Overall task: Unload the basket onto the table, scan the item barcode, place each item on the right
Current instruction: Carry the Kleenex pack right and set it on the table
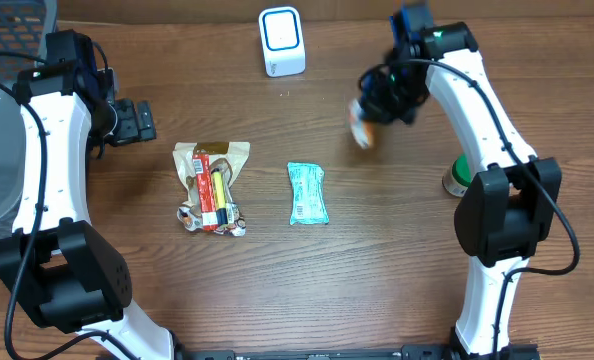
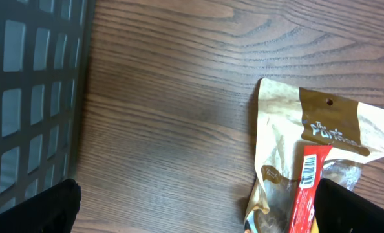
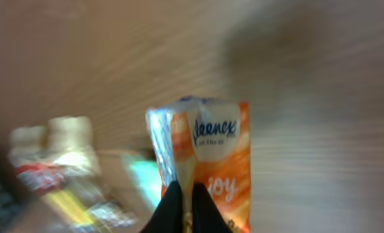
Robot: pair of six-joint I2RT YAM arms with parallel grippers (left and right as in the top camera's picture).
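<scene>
While the right gripper (image 3: 184, 210) pinches the orange plastic tissue pack (image 3: 211, 162), face its barcode squarely to the white boxy scanner (image 1: 281, 40); left gripper (image 1: 135, 121) gapes idle.

On the brown wood-grain table (image 2: 179, 97), a grey plastic lattice basket (image 2: 30, 97) stands left, and a red barcoded packet (image 2: 308, 188) lies on a tan foil pouch (image 2: 282, 136) right.

- The orange tissue pack (image 3: 213, 162) carries the brand "Kleenex" in blue letters, with the word "joy" below it.
- The tan pouch (image 2: 284, 129) has white script starting with "The"; the rest is unclear.
- The red wrapper (image 2: 306, 194) shows a barcode, but its digits are too small to read.
</scene>
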